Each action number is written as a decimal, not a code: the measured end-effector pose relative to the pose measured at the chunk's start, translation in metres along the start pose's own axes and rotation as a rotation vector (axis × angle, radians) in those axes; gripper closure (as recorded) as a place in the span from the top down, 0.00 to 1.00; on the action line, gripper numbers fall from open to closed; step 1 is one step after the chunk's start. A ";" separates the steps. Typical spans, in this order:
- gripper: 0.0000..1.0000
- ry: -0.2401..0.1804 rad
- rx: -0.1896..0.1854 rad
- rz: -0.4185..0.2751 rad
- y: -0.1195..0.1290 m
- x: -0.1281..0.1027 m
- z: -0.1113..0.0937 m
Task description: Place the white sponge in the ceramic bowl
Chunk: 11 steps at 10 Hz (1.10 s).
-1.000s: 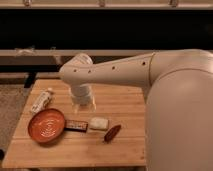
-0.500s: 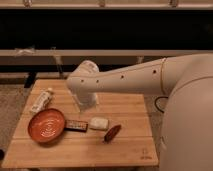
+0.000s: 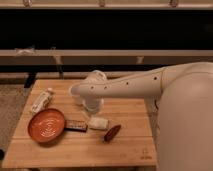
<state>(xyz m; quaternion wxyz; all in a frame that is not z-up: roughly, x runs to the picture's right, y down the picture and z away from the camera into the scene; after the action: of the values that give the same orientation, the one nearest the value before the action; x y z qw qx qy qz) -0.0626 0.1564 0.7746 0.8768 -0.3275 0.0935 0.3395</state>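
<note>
The white sponge (image 3: 98,123) is a small off-white block lying on the wooden table (image 3: 120,147), just right of a dark flat bar (image 3: 76,125). The ceramic bowl (image 3: 47,125) is orange-brown with pale swirls and sits at the table's left, touching the bar's left end. My gripper (image 3: 93,107) hangs from the white arm (image 3: 125,87) just above and behind the sponge, a little to its left. The arm hides part of the gripper.
A long white tube (image 3: 41,101) lies at the table's back left. A reddish-brown oval object (image 3: 112,133) lies right of the sponge. Dark shelving with rails runs behind the table. My white body (image 3: 185,125) fills the right side.
The arm has moved lower over the table, bringing the gripper down closer to the sponge. The objects have not moved.
</note>
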 end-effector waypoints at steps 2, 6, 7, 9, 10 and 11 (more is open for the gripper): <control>0.65 0.037 0.001 -0.032 -0.006 -0.001 0.018; 0.65 0.111 -0.004 -0.023 -0.028 0.007 0.049; 0.65 0.123 -0.008 -0.010 -0.034 0.010 0.054; 0.65 0.137 -0.019 0.005 -0.038 0.014 0.059; 0.65 0.142 -0.025 0.006 -0.036 0.013 0.061; 0.65 0.145 -0.031 0.008 -0.035 0.013 0.062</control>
<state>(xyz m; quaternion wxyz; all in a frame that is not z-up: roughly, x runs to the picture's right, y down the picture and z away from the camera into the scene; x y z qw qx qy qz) -0.0334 0.1837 0.8355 0.8612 -0.3643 0.1527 0.3199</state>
